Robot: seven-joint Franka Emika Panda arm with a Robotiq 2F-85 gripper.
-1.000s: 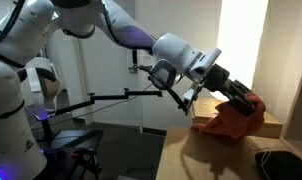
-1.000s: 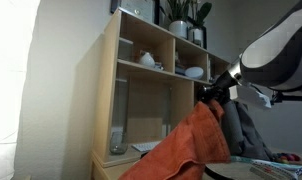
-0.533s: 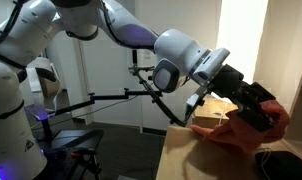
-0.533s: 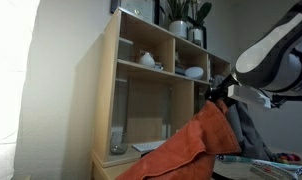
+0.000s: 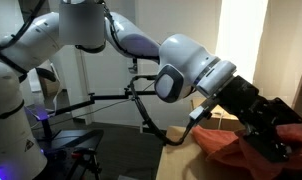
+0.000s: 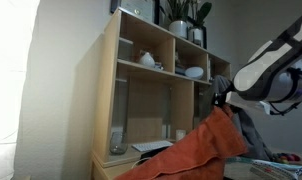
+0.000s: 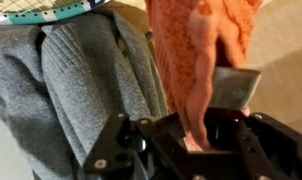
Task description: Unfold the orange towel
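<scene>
The orange towel [image 6: 196,150] is a coral cloth, lifted and stretched out from the table. In both exterior views it hangs from my gripper [image 5: 283,138] and drapes down [image 5: 226,145]. In the wrist view the towel [image 7: 196,40] runs up from between the jaws of my gripper [image 7: 196,135], which is shut on one end of it. In an exterior view my gripper [image 6: 223,103] holds the towel's top corner at the right.
A light wooden shelf unit [image 6: 141,90] with bowls and plants stands behind the towel. A grey knitted garment [image 7: 71,80] lies beside the towel. A black tripod arm [image 5: 91,100] stands at the left. The wooden table edge [image 5: 176,150] runs below the arm.
My gripper has moved to the right and towards the camera with the towel in it. The towel is pulled out longer and flatter than before.
</scene>
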